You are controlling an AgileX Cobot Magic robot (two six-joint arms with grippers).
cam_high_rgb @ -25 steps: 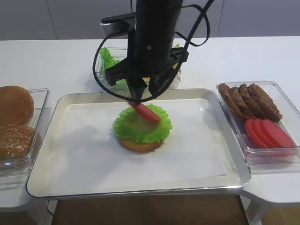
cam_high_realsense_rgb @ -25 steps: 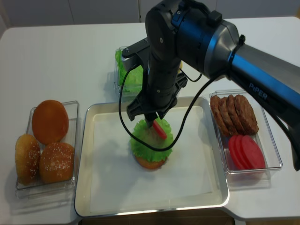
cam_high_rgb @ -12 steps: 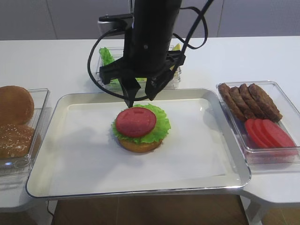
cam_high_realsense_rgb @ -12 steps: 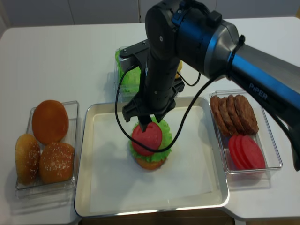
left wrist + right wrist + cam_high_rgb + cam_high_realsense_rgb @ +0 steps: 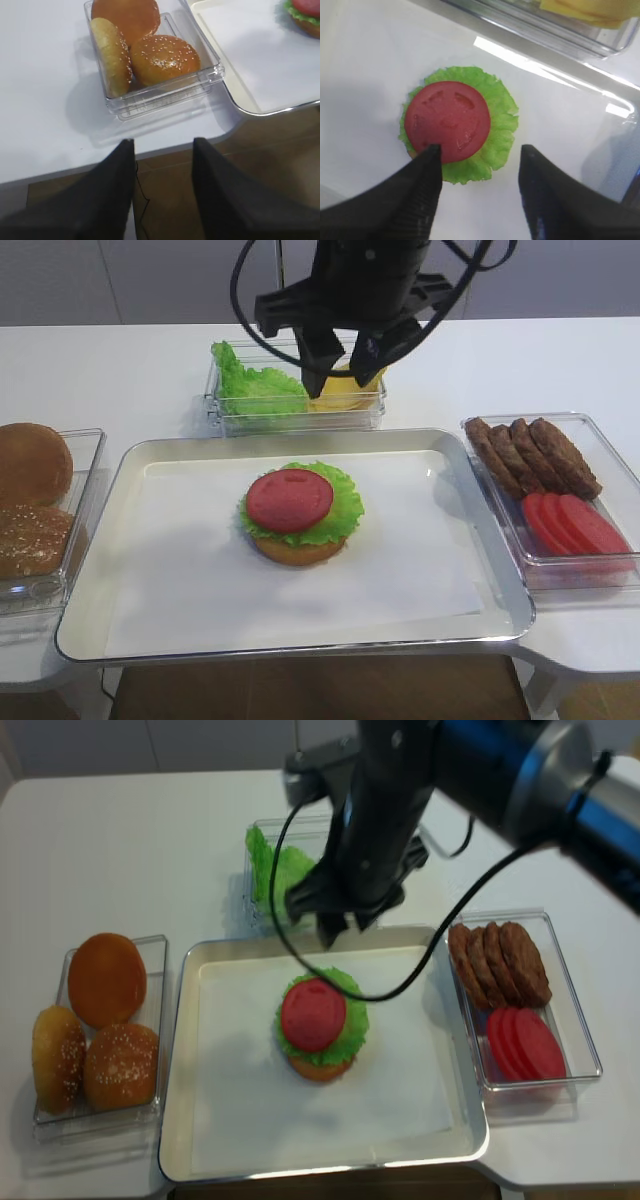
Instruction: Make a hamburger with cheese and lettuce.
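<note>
The hamburger (image 5: 298,517) sits mid-tray: a golden bun half, the frilly green lettuce (image 5: 345,508) and a red tomato slice (image 5: 289,499) on top. It also shows from above (image 5: 319,1026) and below my right wrist camera (image 5: 456,123). My right gripper (image 5: 340,378) hangs open and empty, high over the tray's back edge, apart from the stack (image 5: 480,150) (image 5: 347,925). Pale yellow cheese (image 5: 346,393) lies in the rear clear container behind it (image 5: 590,9). My left gripper (image 5: 162,142) is open and empty over the table's front edge, near the bun box.
A steel tray (image 5: 135,458) with white paper holds the stack. The rear container also has spare green leaves (image 5: 255,388). Left is a clear box of brown buns (image 5: 38,498) (image 5: 150,55). Right, a clear box holds patties (image 5: 535,452) and tomato slices (image 5: 575,525).
The tomato slice left the right gripper and now lies flat on the lettuce. The right gripper opened wider, rose and drew back toward the rear container.
</note>
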